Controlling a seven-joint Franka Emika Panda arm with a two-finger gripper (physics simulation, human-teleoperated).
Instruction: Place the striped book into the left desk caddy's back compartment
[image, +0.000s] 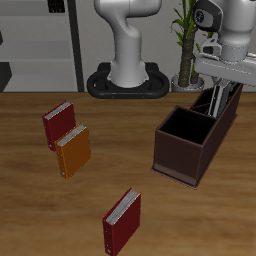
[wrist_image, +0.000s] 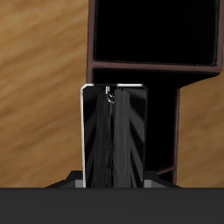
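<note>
The striped book (image: 224, 100), thin with black, grey and white stripes, hangs tilted in my gripper (image: 222, 84), which is shut on its upper end. Its lower end reaches down at the far end of the dark brown left desk caddy (image: 178, 158), behind the large open compartment (image: 190, 126). In the wrist view the book (wrist_image: 118, 140) is seen edge-on, with the caddy's wall (wrist_image: 91, 52) and dark compartments (wrist_image: 157, 31) beyond it. I cannot tell whether the book touches the caddy.
A dark red book (image: 58, 123) and an orange book (image: 73, 150) stand together on the wooden table (image: 200, 220). Another dark red book (image: 122, 222) stands near the front edge. A potted plant (image: 185, 45) stands behind the caddy.
</note>
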